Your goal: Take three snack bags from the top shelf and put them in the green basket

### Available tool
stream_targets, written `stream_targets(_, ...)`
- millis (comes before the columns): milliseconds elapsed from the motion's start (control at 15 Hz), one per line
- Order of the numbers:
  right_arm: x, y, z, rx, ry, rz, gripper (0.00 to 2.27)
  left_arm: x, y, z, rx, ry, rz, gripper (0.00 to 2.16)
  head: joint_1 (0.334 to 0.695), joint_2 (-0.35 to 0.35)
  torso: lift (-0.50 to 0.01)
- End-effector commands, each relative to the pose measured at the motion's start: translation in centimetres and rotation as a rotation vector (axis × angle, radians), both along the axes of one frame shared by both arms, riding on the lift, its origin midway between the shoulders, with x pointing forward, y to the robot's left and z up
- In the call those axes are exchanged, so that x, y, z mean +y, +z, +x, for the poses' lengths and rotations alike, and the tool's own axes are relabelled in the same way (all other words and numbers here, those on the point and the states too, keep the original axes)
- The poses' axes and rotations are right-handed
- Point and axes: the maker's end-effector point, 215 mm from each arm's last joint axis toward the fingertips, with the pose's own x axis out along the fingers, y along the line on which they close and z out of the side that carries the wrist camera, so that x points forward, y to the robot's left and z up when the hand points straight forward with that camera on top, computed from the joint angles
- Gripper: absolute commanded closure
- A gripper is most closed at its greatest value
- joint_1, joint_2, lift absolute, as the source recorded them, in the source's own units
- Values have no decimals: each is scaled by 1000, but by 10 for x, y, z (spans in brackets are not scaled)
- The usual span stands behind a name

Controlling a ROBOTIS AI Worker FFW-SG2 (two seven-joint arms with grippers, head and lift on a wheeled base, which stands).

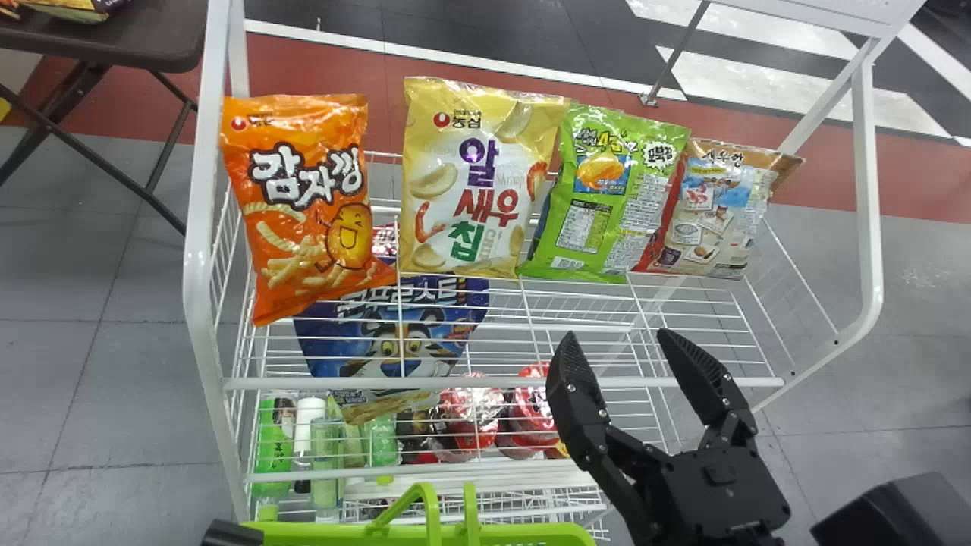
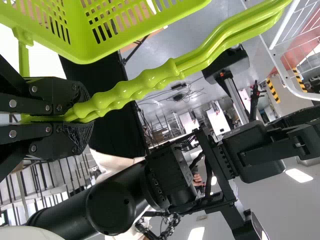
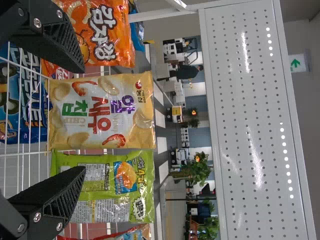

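Observation:
Four snack bags stand in a row on the white rack's top shelf in the head view: orange [image 1: 307, 205], yellow [image 1: 474, 178], green [image 1: 607, 193] and brownish-red [image 1: 713, 208]. My right gripper [image 1: 618, 335] is open and empty at the shelf's front, right of centre. In the right wrist view, the yellow bag [image 3: 102, 111] and green bag [image 3: 107, 185] are beyond the parted fingers of that gripper [image 3: 83, 119]. Part of my left gripper [image 1: 231, 533] shows beside the green basket [image 1: 523, 533]; in the left wrist view this gripper [image 2: 91, 117] is shut on the basket's handle [image 2: 145, 85].
The rack's front rail [image 1: 501, 384] runs between bags and basket. Below lie a blue bag [image 1: 391, 334], red-lidded cups [image 1: 474, 413] and green bottles [image 1: 274, 444]. White side posts [image 1: 199, 265] flank the shelf. A dark table [image 1: 144, 34] stands at the back left.

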Motion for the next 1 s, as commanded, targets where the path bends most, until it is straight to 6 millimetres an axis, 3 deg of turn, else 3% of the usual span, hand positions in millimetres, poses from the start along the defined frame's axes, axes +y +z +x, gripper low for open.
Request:
stream_targets(0,1,0,0,0,6,-3,137,0,-1,-2,7,1,1,1220,695,-350,-42)
stream_targets(467,1,1,5,-10,5,-4,140,1,-1,-2,9,2,1,1220,695,-350,-42)
stream_targets(933,13,-20,46,-3,33,0,140,0,1,-6,19,-3,-8,1220,695,-350,-42)
